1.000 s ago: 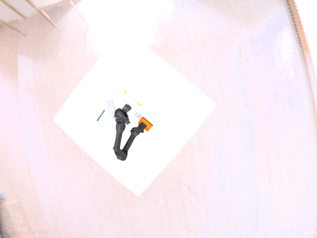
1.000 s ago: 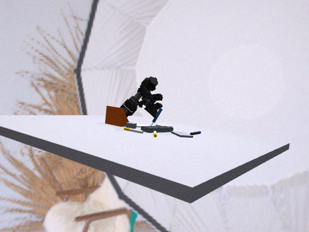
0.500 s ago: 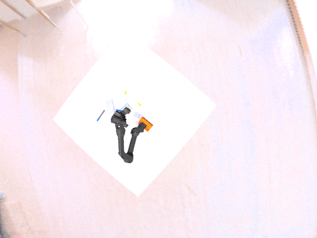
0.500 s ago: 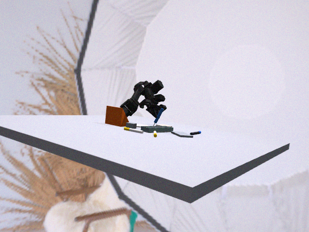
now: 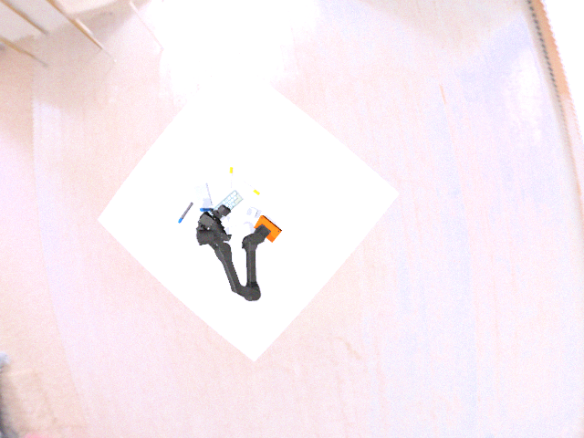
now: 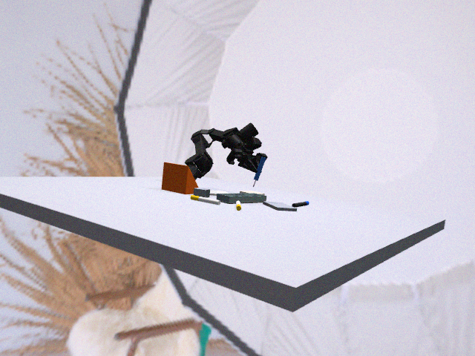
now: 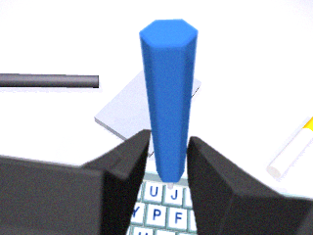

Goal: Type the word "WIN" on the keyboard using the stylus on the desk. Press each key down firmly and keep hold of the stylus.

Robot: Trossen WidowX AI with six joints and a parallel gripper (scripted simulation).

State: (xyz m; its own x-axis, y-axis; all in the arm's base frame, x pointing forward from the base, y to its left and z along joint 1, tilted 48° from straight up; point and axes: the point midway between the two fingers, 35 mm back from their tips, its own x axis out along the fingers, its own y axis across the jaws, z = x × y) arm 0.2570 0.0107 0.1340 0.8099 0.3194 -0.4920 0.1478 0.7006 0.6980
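Observation:
My gripper (image 6: 262,157) (image 7: 168,140) is shut on the blue stylus (image 5: 205,209) (image 6: 260,168) (image 7: 170,98) near its lower part. The stylus is tilted in the exterior view, its thin tip pointing down and clear above the keyboard (image 5: 231,200) (image 6: 241,197) (image 7: 156,215). In the wrist view the tip appears at the upper edge of the J key (image 7: 174,195), beside the U key (image 7: 154,191). The P and F keys show below. The fingers hide much of the keyboard there, and the W, I and N keys cannot be made out.
A grey slab (image 5: 205,195) (image 6: 280,205) (image 7: 127,108) lies beyond the keyboard. A dark pen with a blue end (image 5: 186,212) (image 6: 300,204) (image 7: 49,80) lies farther out. Two yellow-ended white pens (image 6: 207,199) (image 6: 238,205) lie beside the keyboard. An orange block (image 5: 266,226) (image 6: 175,178) stands near the arm base.

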